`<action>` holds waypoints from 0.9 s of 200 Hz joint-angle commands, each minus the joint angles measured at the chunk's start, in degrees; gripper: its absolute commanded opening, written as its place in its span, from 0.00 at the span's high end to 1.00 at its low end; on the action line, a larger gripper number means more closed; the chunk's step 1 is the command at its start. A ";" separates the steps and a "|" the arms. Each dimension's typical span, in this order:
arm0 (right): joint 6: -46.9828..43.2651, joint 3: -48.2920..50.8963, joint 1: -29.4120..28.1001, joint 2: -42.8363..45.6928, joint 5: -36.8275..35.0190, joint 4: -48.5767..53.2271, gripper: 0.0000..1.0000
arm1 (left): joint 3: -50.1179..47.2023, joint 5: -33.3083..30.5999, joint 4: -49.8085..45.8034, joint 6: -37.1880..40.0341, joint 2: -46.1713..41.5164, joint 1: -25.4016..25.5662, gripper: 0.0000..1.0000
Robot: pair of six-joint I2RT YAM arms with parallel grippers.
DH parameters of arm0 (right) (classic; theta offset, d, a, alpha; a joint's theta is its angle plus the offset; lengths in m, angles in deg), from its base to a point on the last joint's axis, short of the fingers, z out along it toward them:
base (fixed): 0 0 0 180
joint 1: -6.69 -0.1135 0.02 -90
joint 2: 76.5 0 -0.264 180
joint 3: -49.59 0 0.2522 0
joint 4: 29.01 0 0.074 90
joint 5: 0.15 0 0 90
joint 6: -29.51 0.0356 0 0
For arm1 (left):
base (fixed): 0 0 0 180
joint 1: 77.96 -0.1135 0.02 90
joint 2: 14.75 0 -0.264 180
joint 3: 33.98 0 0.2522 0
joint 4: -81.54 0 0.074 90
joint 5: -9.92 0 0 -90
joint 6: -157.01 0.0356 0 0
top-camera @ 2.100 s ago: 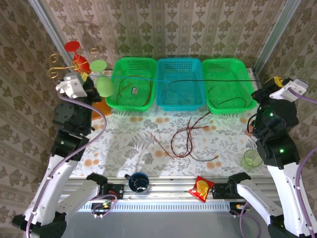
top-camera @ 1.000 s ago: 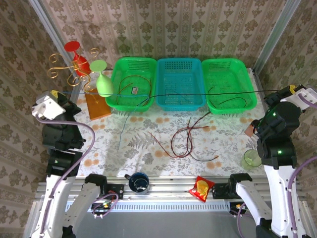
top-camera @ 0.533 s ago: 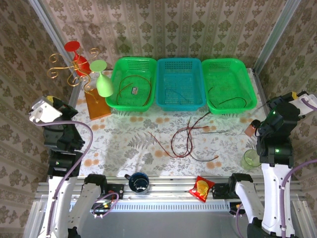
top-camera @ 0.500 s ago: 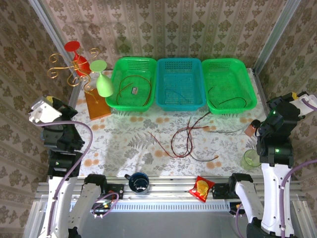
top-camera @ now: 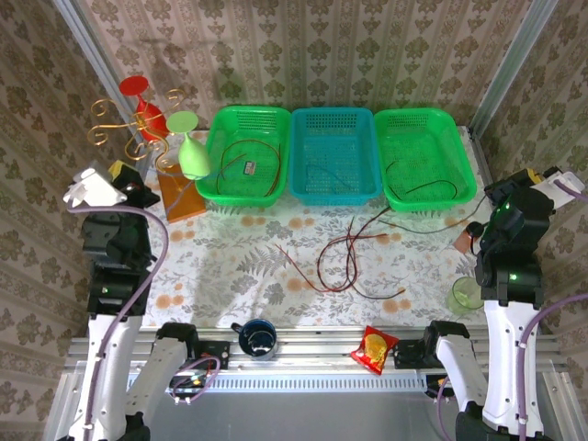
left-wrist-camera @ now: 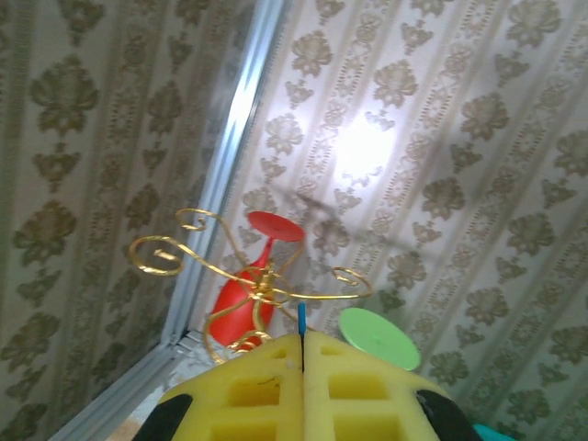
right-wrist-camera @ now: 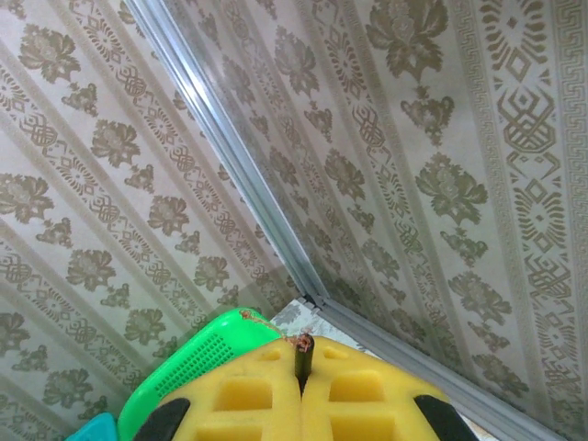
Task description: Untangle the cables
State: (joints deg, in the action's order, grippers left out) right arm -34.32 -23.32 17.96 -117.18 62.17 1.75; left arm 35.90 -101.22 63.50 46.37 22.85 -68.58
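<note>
A loose tangle of red and black cables (top-camera: 352, 262) lies on the flowered table (top-camera: 230, 266). More cables rest in the left green basket (top-camera: 220, 138), the blue basket (top-camera: 333, 193) and the right green basket (top-camera: 459, 147). My left gripper (top-camera: 119, 172) is raised at the table's left edge. Its yellow pads (left-wrist-camera: 248, 386) are shut on the end of a thin blue cable (left-wrist-camera: 301, 322). My right gripper (top-camera: 531, 176) is raised at the right edge. Its pads (right-wrist-camera: 367, 390) are shut on a black cable end (right-wrist-camera: 304, 354) with bare copper strands.
A gold wire stand (top-camera: 115, 129) holds a red glass (top-camera: 138, 87) and a green glass (top-camera: 190, 154) at the back left, over a wooden board (top-camera: 179, 197). A dark mug (top-camera: 257, 338), a snack packet (top-camera: 375, 349) and a green cup (top-camera: 467, 294) sit near the front rail.
A cable stretched taut across the baskets a second ago no longer shows as a line there. Both grippers have shifted and stayed shut.
</note>
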 commanded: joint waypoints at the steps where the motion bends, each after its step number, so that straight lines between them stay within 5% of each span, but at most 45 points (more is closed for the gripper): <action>1: 0.58 -2.17 0.25 -0.08 1.95 0.67 1.00 | 4.32 6.19 1.08 -0.71 1.94 1.66 1.00; 40: 2.31 -3.86 0.25 -0.78 5.24 0.87 1.00 | 6.32 9.65 6.28 -3.70 9.72 10.51 1.00; 82: 6.35 -8.04 0.25 -2.52 13.49 1.36 1.00 | 14.09 6.42 11.06 6.32 22.24 25.36 1.00; 180: 10.72 -26.36 -1.15 -13.90 23.63 -7.17 1.00 | 26.54 8.83 17.48 7.65 38.10 31.51 1.00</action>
State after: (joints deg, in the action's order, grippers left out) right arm -25.51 -44.57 17.37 -127.76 83.26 0.39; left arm 60.62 -93.09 77.40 52.97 60.01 -37.89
